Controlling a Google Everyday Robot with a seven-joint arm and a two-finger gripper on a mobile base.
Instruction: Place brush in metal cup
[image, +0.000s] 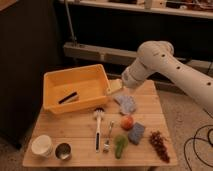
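The long slim white dish brush (97, 131) lies flat mid-table, well apart from the small shiny steel cup (63, 151) at front-left. The gripper (115, 86) hovers by the yellow plastic bin (50, 80); I cannot tell whether it is spread or closed. A grasp should probably cross the handle squarely. The brush's long axis runs front-to-back, with the bristles toward the bin.

A small wooden table (75, 127) holds many things. The long white brush with a dark end (98, 129) lies flat in the middle, just beside a metal fork (108, 137). The small shiny metal cup (63, 151) stands at the front left, next to a white cup (42, 146). The robot's gripper (114, 86) hangs by the right corner of the big yellow box (75, 75), well apart from the brush.
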